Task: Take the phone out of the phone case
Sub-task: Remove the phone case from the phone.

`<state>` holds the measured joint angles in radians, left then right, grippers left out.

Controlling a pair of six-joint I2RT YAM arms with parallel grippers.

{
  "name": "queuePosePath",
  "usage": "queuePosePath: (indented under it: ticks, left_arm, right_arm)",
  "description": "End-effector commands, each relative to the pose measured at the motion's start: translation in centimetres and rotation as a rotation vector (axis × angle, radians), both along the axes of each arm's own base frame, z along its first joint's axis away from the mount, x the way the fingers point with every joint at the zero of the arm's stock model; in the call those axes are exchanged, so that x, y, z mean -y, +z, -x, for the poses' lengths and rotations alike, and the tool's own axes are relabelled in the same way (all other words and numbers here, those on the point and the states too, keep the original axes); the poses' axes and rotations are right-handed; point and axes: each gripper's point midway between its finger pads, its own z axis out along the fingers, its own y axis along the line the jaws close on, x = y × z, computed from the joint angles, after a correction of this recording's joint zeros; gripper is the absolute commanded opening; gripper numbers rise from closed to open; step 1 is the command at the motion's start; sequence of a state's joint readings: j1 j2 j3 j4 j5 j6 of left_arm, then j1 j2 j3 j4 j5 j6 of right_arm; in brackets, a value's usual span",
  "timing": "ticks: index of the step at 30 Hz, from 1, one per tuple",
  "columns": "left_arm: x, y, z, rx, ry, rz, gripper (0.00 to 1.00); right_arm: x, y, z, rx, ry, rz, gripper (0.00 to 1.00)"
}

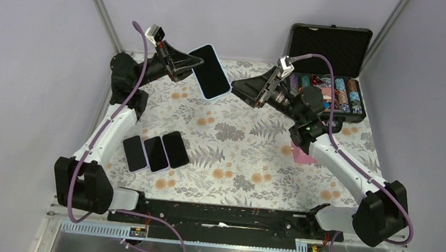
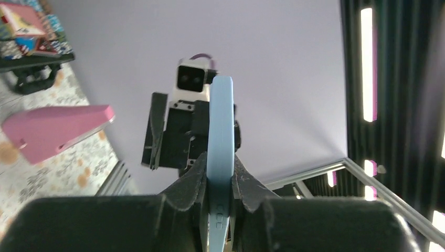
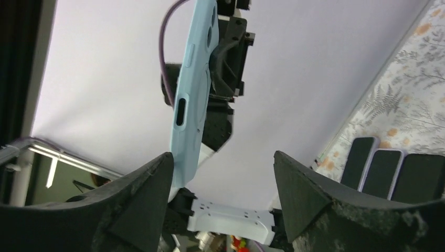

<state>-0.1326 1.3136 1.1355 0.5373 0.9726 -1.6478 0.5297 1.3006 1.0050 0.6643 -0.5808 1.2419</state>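
Top external view: clamping the phone [image 1: 211, 72], seated in its pale blue phone case [image 2: 220, 131], tight within the left pincer [image 1: 190, 66]; holding the right pincer [image 1: 240, 89] wide and empty just beside the far edge. Not yet separating anything.

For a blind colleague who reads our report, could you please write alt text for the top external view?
The left gripper holds a cased phone above the far side of the floral table, and the open right gripper is just beside it. Three more phones lie in a row near the left arm.
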Motion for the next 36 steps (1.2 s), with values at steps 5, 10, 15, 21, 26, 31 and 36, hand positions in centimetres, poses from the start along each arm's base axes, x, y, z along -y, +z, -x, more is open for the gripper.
queuePosePath:
  ticks: [5, 10, 15, 21, 26, 31, 36]
  left_arm:
    - [-1.9, 6.3, 1.4, 0.043, 0.024, 0.291, 0.0]
    - [-2.0, 5.4, 0.9, -0.009, 0.056, 0.292, 0.0]
    - [-2.4, 4.6, 0.3, -0.063, 0.089, 0.317, 0.0]
    - [-2.3, 3.7, -0.2, -0.094, 0.102, 0.309, 0.0]
    - [-2.4, 3.3, -0.5, -0.11, 0.109, 0.316, 0.0]
    - [-2.5, 2.9, -0.7, -0.128, 0.111, 0.338, 0.0]
    - [-2.6, 2.7, -0.8, -0.137, 0.11, 0.347, 0.0]
  right_arm:
    - [0.1, 7.7, 1.2, 0.064, -0.062, -0.269, 0.5]
    - [0.5, 9.6, 1.8, 0.079, -0.039, -0.368, 0.6]
    - [1.5, 9.0, 1.2, 0.048, -0.132, -0.347, 0.76]
    - [0.9, 9.9, 1.5, 0.055, -0.089, -0.358, 0.76]
    - [-0.5, 9.2, 1.3, 0.005, -0.038, -0.318, 0.6]
    - [-1.0, 8.5, 1.0, -0.028, -0.028, -0.326, 0.43]
    - [-1.6, 8.0, 0.8, -0.049, -0.006, -0.327, 0.39]
